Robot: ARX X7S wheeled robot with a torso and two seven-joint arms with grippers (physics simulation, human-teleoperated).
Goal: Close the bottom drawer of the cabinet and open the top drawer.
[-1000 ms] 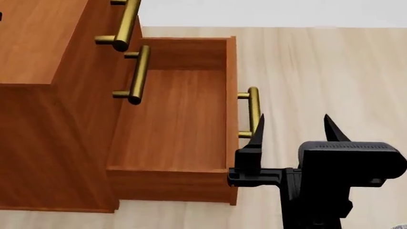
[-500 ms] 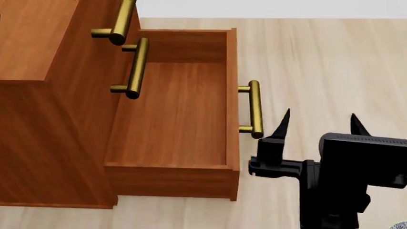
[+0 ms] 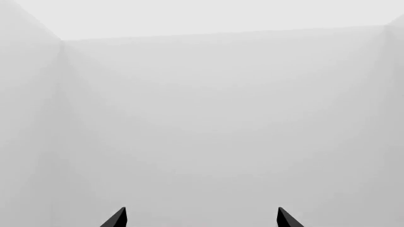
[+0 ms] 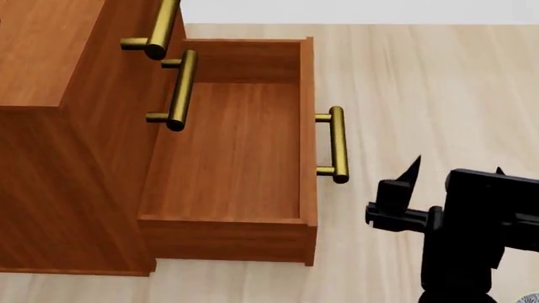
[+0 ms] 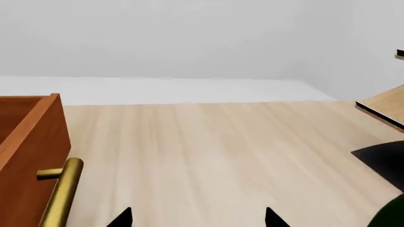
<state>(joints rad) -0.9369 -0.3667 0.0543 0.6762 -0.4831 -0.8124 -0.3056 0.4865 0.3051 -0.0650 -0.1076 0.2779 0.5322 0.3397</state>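
The reddish-brown cabinet fills the left of the head view. Its bottom drawer is pulled far out and looks empty, its brass handle facing my right gripper. The top drawer's handle sits close against the cabinet front, above the middle one. My right gripper hangs open to the right of the bottom handle, a clear gap away. In the right wrist view, the right gripper holds nothing, with the bottom drawer and its handle off to one side. The left gripper is open, facing blank white walls.
Pale wooden tabletop spreads to the right of the cabinet up to a white wall. In the right wrist view a wooden edge, a dark shape and a green object show at the far side.
My right gripper has drawn back to the right, away from the bottom drawer's handle. The drawer stays pulled out. The head view shifted slightly a second ago, then held still.
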